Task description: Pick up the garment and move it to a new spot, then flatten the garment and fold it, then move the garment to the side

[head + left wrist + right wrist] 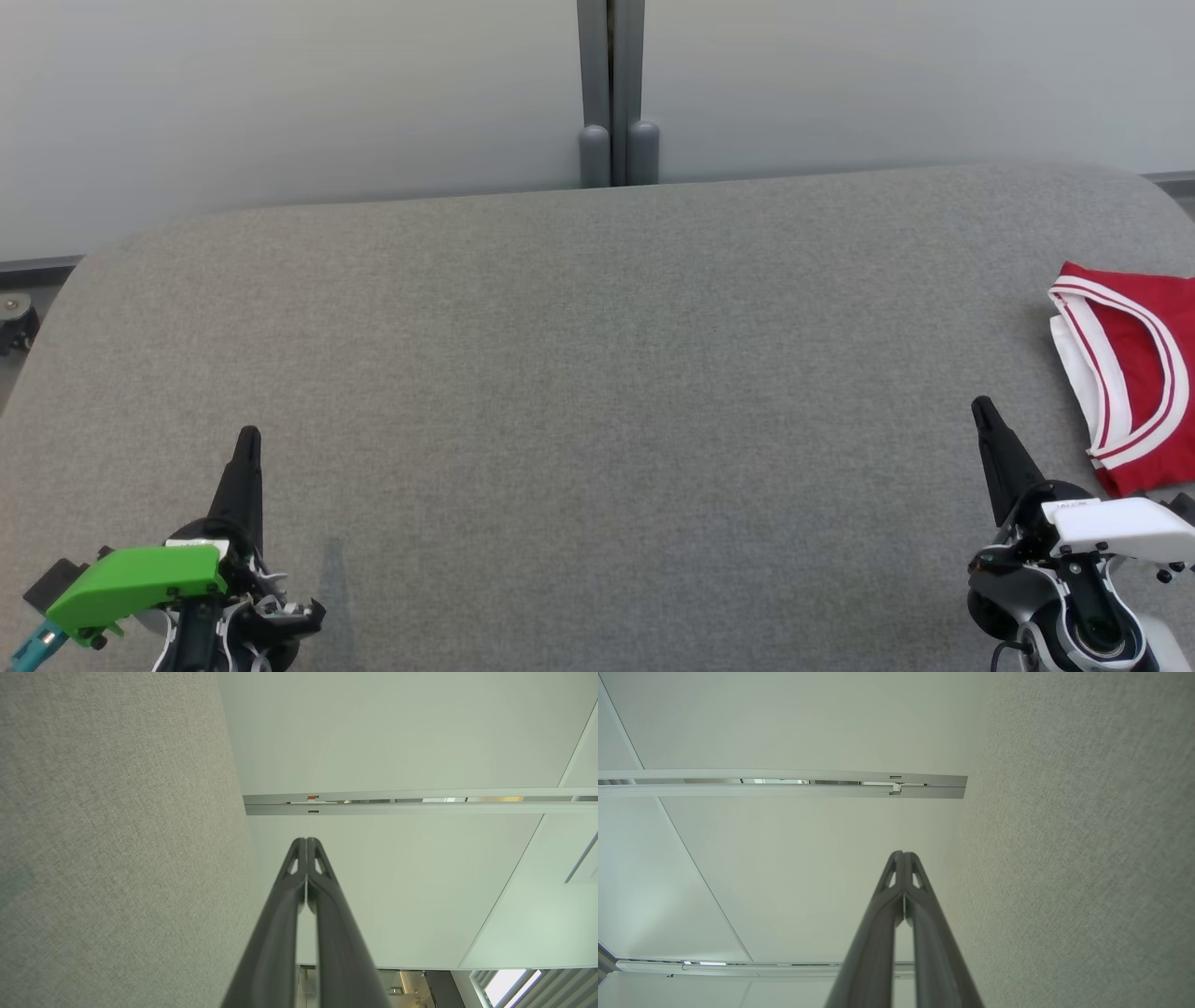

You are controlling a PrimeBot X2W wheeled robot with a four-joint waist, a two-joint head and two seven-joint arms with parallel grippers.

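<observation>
1. Here, nearest the robot, the left gripper (pixel 247 441) sits at the near left of the grey table (pixel 597 373), pressed together and empty. The left wrist view shows its fingers (pixel 287 896) meeting at the tips.
2. At the near right, the right gripper (pixel 982 413) is likewise pressed together on nothing, its fingers (pixel 885 905) touching at the tips. Both grippers point away over the table, well apart, which reads as a rest pose rather than a reach.
3. Just beyond and to the right of the right gripper lies the red garment (pixel 1134 373), its white-and-red trim showing. It looks folded flat at the table's right edge. I judge it is set aside there to leave the middle free, so the task looks near its end.
4. The garment's right part is cut off by the frame, so its full outline and number of folds cannot be told.
5. Farthest, a pale wall (pixel 280 93) with a grey post (pixel 611 93) backs the table. A small dark wheel-like thing (pixel 14 322) at the far left is hard to make out.
</observation>
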